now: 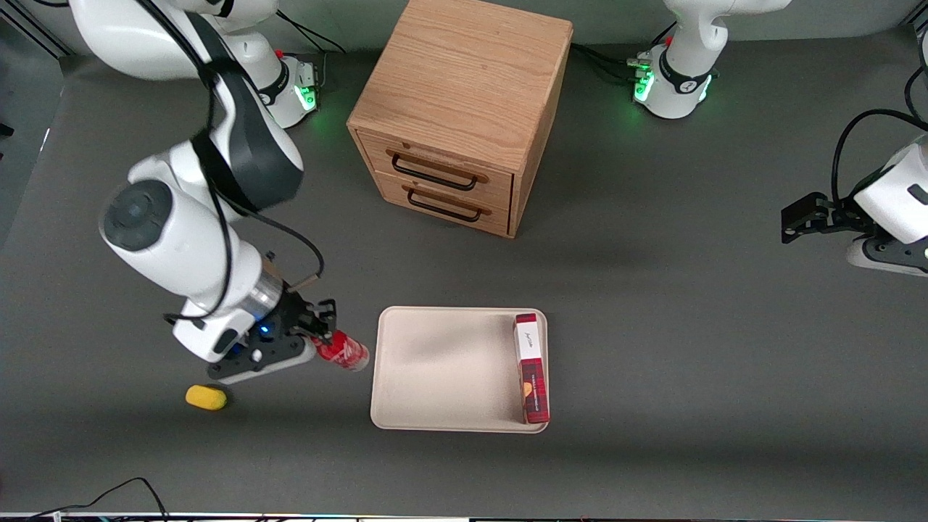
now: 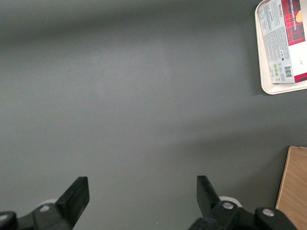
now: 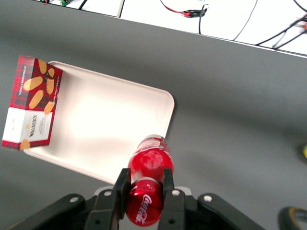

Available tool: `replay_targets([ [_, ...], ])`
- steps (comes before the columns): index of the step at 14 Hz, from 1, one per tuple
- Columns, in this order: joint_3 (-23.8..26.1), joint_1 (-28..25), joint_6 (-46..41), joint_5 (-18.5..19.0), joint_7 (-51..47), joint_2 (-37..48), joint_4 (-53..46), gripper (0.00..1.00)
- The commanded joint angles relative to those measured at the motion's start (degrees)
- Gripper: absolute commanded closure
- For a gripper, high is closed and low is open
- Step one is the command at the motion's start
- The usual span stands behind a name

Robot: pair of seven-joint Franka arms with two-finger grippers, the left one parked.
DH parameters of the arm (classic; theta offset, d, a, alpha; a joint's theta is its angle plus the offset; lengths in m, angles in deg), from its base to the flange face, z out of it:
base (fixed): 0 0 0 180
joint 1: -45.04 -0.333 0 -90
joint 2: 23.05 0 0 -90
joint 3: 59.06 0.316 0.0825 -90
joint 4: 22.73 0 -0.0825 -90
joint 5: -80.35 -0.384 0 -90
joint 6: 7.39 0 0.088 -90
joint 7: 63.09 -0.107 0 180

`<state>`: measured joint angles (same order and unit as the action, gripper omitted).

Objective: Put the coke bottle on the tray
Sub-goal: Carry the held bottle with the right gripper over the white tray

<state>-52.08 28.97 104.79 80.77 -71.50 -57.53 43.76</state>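
- Closed on the coke bottle [image 3: 147, 184], the two black fingers [image 3: 120, 191] of the right gripper [image 1: 317, 335] press its sides near the cap end, with the white script marking showing between them in the right wrist view.
- In the front view the coke bottle [image 1: 342, 351] hangs roughly upright in that grip, its base end pointing down and appearing just short of the rim.
- Seen from the wrist, the bottle's base overlaps the tray [image 3: 105, 129] edge beside a rounded corner; whether it is over the rim or just outside it cannot be told.
- Most of the tray floor is bare and cream-coloured, from the edge nearest the gripper across to the red plaid box [image 1: 531, 368].
- That box [image 3: 31, 103] lies lengthwise along the tray edge toward the parked arm's end of the table, inside the low rim.
- From the left wrist view one tray corner [image 2: 265, 72] shows with the box [image 2: 283, 40] on it, its barcode panel facing sideways, toward the parked arm.
- Dark grey table [image 1: 689, 377] surrounds the tray on every side.
- Farther from the front camera than the tray stands the wooden cabinet [image 1: 464, 109], well apart from it, both drawers shut.
- Nearer the front camera than the gripper, a small yellow oval object [image 1: 206, 397] lies on the table close beneath the wrist housing.
- Reaching in from the working arm's end of the table, the right arm [image 1: 181, 239] has its wrist turned so the fingers point almost straight down beside the tray.
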Motion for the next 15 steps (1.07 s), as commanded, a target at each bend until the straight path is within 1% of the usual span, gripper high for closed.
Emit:
replay_targets([
  [1,-0.30,-1.42,4.17,0.81,-0.02,-5.59,-3.47,1.00],
  [6,-0.47,-2.04,12.71,0.89,0.15,-11.84,-3.38,1.00],
  [8,-0.38,-2.04,13.50,2.73,0.15,-12.98,-3.38,1.00],
  [12,-0.38,-2.12,16.14,2.83,0.15,-14.92,-3.20,1.00],
  [13,-0.38,-2.21,16.23,2.92,0.24,-15.27,-3.20,0.98],
  [14,-0.38,-2.39,16.24,2.92,0.24,-15.27,-3.20,0.64],
  [15,-0.38,-2.39,16.24,2.92,0.50,-15.36,-3.20,0.34],
])
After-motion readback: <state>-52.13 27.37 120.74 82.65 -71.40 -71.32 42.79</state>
